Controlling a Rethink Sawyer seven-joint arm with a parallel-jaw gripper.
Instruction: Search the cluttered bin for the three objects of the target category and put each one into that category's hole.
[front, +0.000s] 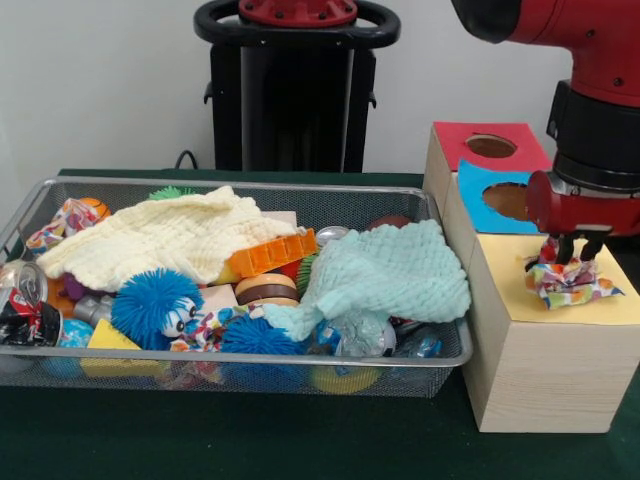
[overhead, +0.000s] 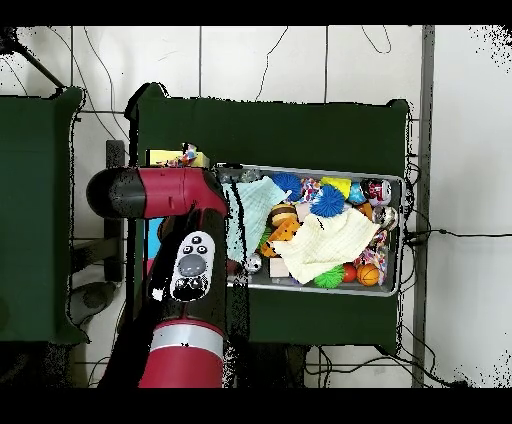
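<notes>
My gripper (front: 572, 252) hangs over the yellow panel (front: 520, 290) of the wooden box (front: 550, 375), right of the bin. A crumpled, multicoloured wrapper (front: 572, 282) lies on that panel and hides any hole there. The fingers (front: 553, 250) stand apart, one on each side of the wrapper's top, so the gripper looks open. In the overhead view the wrapper (overhead: 186, 153) shows on the yellow panel (overhead: 163, 158) beyond the arm (overhead: 160, 192), which covers the gripper. The wire bin (front: 445, 355) holds mixed clutter.
The box also has a red panel (front: 490, 147) and a blue panel (front: 495, 195), each with a round hole. In the bin lie a cream cloth (front: 170, 240), a mint cloth (front: 390, 275), blue spiky balls (front: 155, 305), an orange block (front: 270, 255) and a can (front: 25, 295).
</notes>
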